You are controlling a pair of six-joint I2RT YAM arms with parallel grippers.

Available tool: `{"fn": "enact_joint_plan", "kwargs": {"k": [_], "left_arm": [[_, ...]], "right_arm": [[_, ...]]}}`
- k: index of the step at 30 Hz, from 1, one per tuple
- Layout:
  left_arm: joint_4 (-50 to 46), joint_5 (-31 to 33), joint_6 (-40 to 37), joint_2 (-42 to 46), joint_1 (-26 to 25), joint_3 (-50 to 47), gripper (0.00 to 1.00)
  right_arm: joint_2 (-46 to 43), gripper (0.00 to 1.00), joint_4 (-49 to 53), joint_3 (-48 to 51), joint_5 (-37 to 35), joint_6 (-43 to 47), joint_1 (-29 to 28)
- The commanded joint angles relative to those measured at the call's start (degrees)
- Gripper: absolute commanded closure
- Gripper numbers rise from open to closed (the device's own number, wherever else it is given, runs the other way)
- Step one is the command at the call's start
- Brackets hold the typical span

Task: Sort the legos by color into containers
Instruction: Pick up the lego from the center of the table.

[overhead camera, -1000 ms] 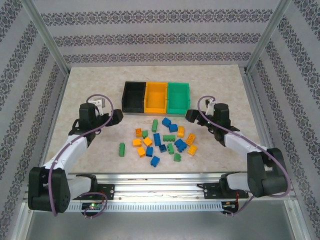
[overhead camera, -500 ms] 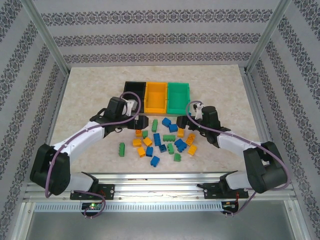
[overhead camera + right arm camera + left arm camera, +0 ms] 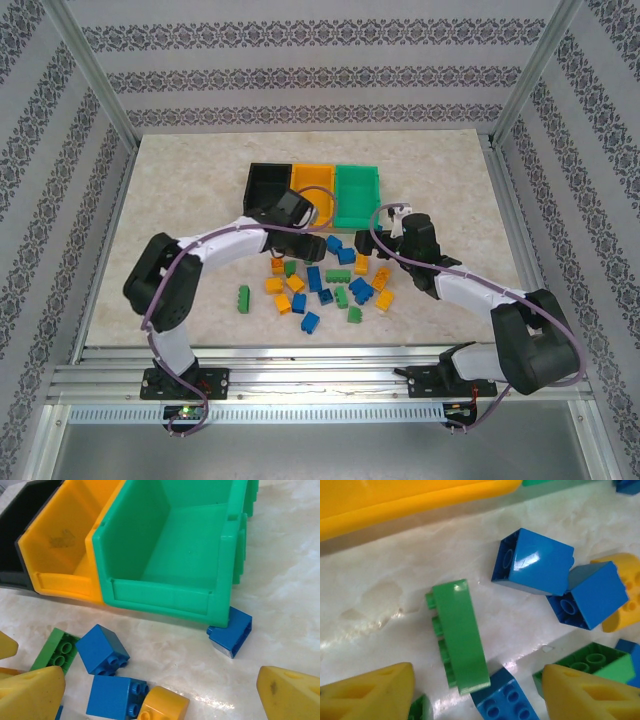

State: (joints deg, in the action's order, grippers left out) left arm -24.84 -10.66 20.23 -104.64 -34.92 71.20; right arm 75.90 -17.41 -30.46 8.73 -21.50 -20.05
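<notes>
The legos (image 3: 325, 290) lie scattered in front of the containers: black (image 3: 262, 178), orange-yellow (image 3: 312, 178) and green (image 3: 358, 195) bins in a row. My left gripper (image 3: 305, 236) hangs just in front of the orange-yellow bin. In the left wrist view it (image 3: 477, 680) is open, straddling the near end of a long green brick (image 3: 460, 635) lying on its side, with gaps on both sides. My right gripper (image 3: 161, 675) is open and holds nothing, low over the table before the green bin (image 3: 165, 595), near two blue bricks (image 3: 100, 647) and a yellow one (image 3: 162, 705).
A small blue brick (image 3: 231, 631) sits against the green bin's front corner. Two blue bricks (image 3: 532, 562) lie just right of the long green brick, and another blue brick (image 3: 505, 700) touches its near end. A lone green brick (image 3: 243, 297) lies left of the pile.
My left arm has swung in from the left to the front of the bins and come down over the long green brick, its jaws narrowing. My right gripper has edged left toward the pile.
</notes>
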Motion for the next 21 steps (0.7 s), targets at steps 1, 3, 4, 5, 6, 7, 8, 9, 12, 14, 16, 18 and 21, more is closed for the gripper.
{"fn": "enact_joint_plan", "kwargs": {"k": [1,3,4,5,6,7,8,9,12,14,16,18,21], "left_arm": [[-9.1,7.5,-1.0,-3.8,-1.3,5.4,0.39],[-10.9,9.2,-1.9,-5.9,-1.9,7.5,0.40],[-11.1,9.2,-2.1,-6.9,-2.1,8.2,0.41],[-11.3,9.1,-2.0,-7.9,-2.1,8.8,0.41],[-11.5,8.9,-2.1,-8.6,-2.1,9.3,0.46],[-11.8,8.9,-2.1,-9.3,-2.1,9.8,0.51],[-11.9,9.0,-2.0,-9.8,-2.1,10.2,0.52],[-11.6,9.1,-1.9,-10.1,-2.1,10.2,0.53],[-10.7,8.3,-1.6,-10.5,-2.1,10.6,0.63],[-10.8,7.6,-1.4,-10.3,-2.2,11.1,0.71],[-10.3,7.5,-1.4,-9.1,-2.2,11.0,0.83],[-8.9,8.1,-1.4,-7.3,-2.1,10.1,0.94],[-7.9,9.5,-0.7,-4.2,-2.2,8.5,0.98]], "right_arm": [[-1.1,0.02,-2.2,1.0,-1.9,1.5,-0.8],[-1.0,0.02,-2.0,1.0,-2.6,2.0,-0.9],[-1.2,0.02,-1.9,1.0,-2.7,2.1,-0.9],[-1.3,0.02,-1.9,1.0,-2.7,2.2,-0.9],[-1.4,0.02,-2.0,1.1,-2.7,2.2,-0.9],[-1.5,0.02,-2.3,1.2,-2.8,2.2,-1.0],[-1.4,0.02,-2.3,1.2,-2.8,2.2,-1.0],[-1.2,0.02,-2.3,1.2,-3.0,2.3,-1.0],[-1.0,0.02,-2.2,1.0,-2.8,2.3,-1.1],[-0.9,0.02,-2.4,1.0,-2.8,2.4,-1.2],[-0.6,0.02,-2.4,1.0,-3.1,2.7,-1.4],[-0.5,0.02,-2.2,0.8,-3.1,2.7,-1.4],[-0.8,0.02,-2.5,0.9,-3.1,2.8,-1.6]]}}
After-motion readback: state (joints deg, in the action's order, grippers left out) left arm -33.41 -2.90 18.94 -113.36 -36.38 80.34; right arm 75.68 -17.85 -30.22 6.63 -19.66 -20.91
